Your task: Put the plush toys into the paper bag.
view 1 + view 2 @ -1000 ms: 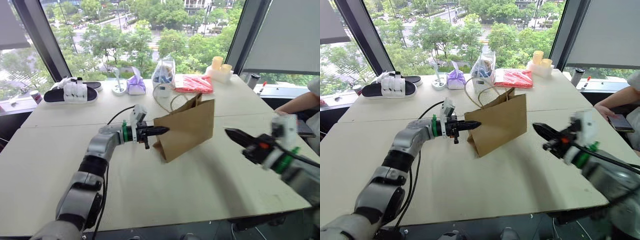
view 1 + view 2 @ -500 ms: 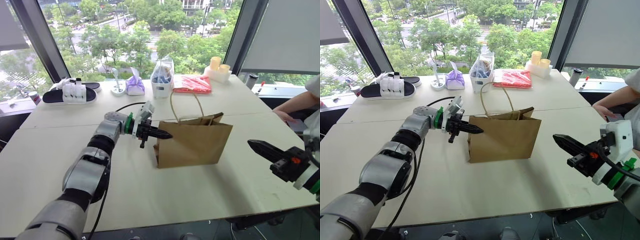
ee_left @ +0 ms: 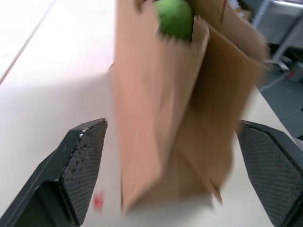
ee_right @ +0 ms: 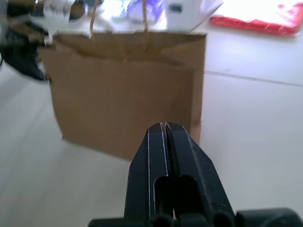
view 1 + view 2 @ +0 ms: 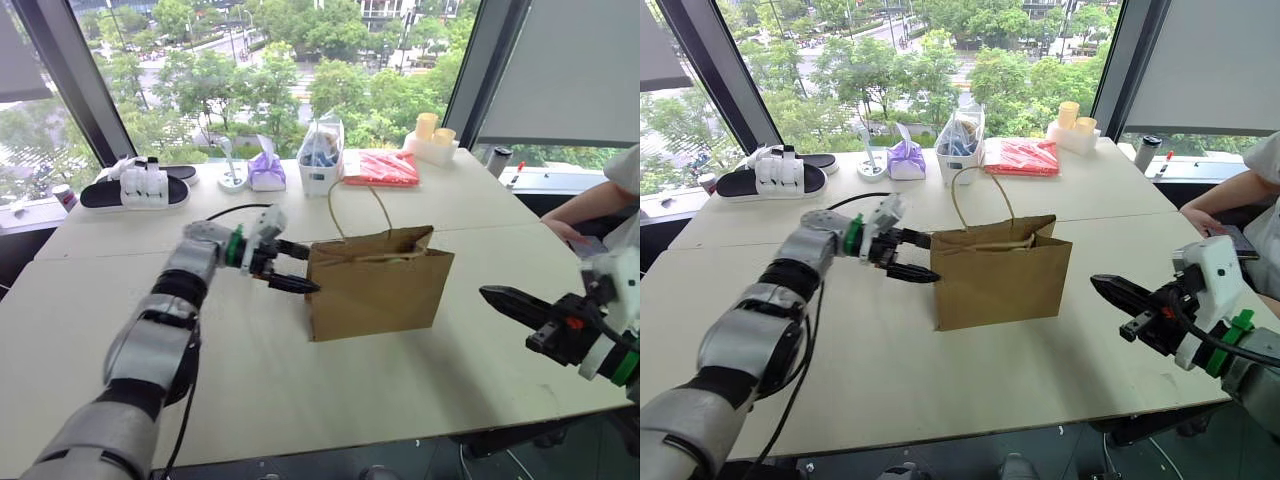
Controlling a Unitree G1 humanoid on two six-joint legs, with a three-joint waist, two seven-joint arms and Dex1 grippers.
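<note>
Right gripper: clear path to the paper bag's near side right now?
Probably yes. The right gripper is shut, pointing at the upright paper bag across bare table; the left gripper stands open at the bag's far end.

I stand in an upper-floor office or lab: tall windows [image 5: 250,80] over treetops, a wide plain table [image 5: 400,370].

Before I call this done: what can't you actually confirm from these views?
- Orange plush toy: hidden if inside; the paper bag walls block both head views.
- Green plush toy: the top peeks above the bag's rim in the left wrist view; the rest is behind paper and blurred.
- Bag's interior and bottom: no view looks down into it.
- Contents of the clear plastic bag: too small to identify.
</note>
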